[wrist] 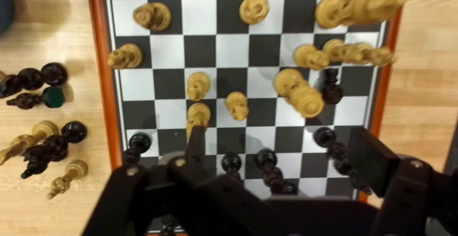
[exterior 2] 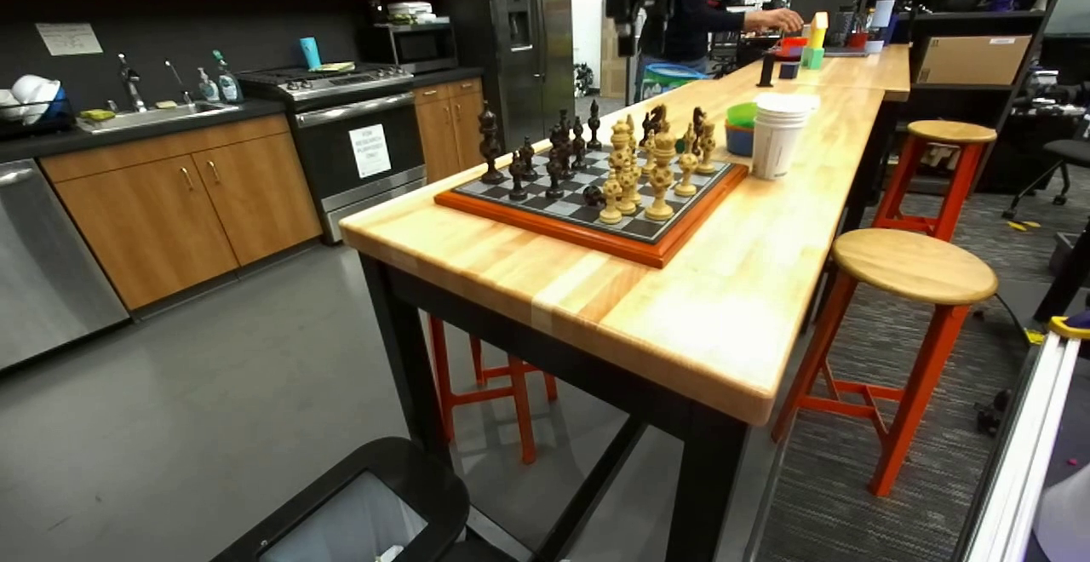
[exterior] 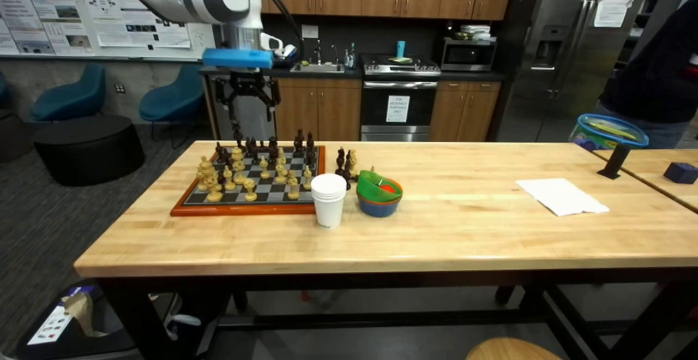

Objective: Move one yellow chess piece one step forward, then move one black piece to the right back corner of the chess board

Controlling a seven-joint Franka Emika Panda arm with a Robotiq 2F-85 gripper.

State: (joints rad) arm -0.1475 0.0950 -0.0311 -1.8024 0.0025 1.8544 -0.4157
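The chess board (exterior: 251, 210) lies on the table with several yellow and black pieces standing on it; its rim also shows in an exterior view (exterior 2: 553, 226) and the wrist view (wrist: 101, 85). My gripper (exterior: 252, 114) is open and empty above the black side; it also shows in the wrist view (wrist: 282, 144). A tall black piece (wrist: 336, 152) appears between the fingers, close to the right finger in the picture. One black piece (wrist: 332, 90) lies on its side beside a yellow piece (wrist: 298, 93). Another yellow piece (wrist: 198, 116) is partly hidden by the left finger.
Stacked white cups (exterior: 329, 202) stand at the board's corner, beside a green bowl (exterior: 376, 187) in a blue bowl (exterior: 379, 208). Several loose pieces (wrist: 53, 144) stand off the board beside it. White paper (exterior: 561, 196) lies farther along the table.
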